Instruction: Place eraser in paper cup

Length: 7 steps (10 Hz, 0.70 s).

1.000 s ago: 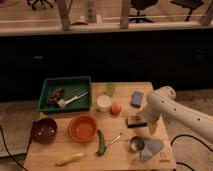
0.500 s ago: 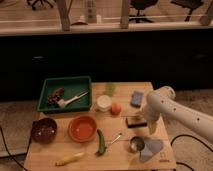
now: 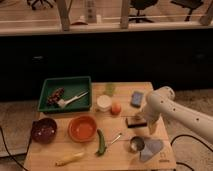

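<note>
The eraser (image 3: 133, 121), a small block with a tan top and dark base, lies on the wooden table (image 3: 120, 157) right of centre. The paper cup (image 3: 104, 103) is a white cup standing at the table's middle, behind the orange bowl. My gripper (image 3: 141, 120) hangs from the white arm (image 3: 175, 111) that reaches in from the right, and it sits right at the eraser's right end.
A green tray (image 3: 47, 85) with a brush and dark bits is at back left. Also on the table: a blue sponge (image 3: 137, 98), orange ball (image 3: 116, 108), orange bowl (image 3: 82, 128), dark bowl (image 3: 44, 130), green pepper (image 3: 101, 143), banana (image 3: 70, 158), metal cup (image 3: 136, 145), grey cloth (image 3: 151, 148), spoon (image 3: 116, 138).
</note>
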Each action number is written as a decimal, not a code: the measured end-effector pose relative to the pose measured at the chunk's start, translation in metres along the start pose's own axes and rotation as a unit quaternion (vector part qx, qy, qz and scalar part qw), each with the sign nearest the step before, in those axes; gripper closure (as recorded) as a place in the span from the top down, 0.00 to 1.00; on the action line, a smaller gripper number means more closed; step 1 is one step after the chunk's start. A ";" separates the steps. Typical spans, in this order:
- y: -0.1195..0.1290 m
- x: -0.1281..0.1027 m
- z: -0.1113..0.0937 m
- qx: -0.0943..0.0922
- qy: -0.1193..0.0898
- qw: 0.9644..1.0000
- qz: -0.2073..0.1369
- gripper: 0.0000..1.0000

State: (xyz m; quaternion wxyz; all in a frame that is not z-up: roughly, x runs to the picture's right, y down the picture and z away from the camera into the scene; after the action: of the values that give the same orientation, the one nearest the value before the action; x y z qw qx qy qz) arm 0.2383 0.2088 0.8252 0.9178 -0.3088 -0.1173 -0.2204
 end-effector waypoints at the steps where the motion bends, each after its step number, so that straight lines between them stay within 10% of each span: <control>1: 0.000 0.000 0.001 -0.001 0.000 1.000 -0.003 0.80; 7: 0.001 -0.001 0.005 -0.005 0.002 1.000 -0.020 0.80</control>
State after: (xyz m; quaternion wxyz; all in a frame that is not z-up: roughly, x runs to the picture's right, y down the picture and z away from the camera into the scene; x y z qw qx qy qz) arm 0.2371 0.2127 0.8278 0.9118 -0.3106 -0.1205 -0.2399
